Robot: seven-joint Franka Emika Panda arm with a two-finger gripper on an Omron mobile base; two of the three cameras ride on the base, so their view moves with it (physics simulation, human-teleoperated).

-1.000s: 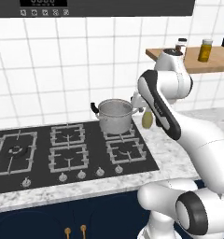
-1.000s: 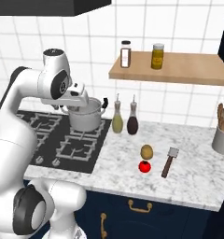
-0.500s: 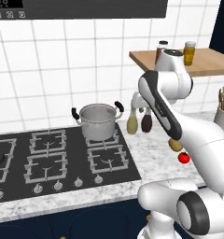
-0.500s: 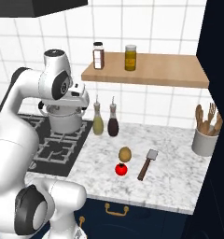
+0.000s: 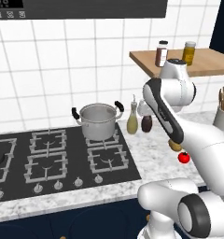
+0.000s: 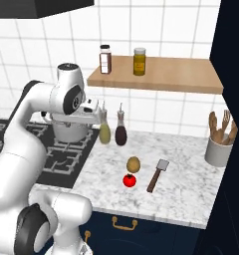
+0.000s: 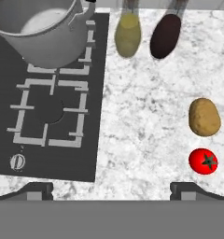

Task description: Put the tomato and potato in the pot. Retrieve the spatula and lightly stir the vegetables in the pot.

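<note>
Jaws wide open, holding nothing — tomato and potato lie close together on the worktop, well apart from the pot. Reaching for one could nudge its round neighbour and set it rolling.

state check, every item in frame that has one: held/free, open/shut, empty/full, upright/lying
gripper: open, holding nothing, above the counter
pot: upright on the back burner, no lid, empty
tomato: free on the counter
potato: free on the counter, just behind the tomato
spatula: lying flat on the counter, untouched
yellowish-green bottle: upright
dark bottle: upright
shelf jars: upright, lids on
</note>
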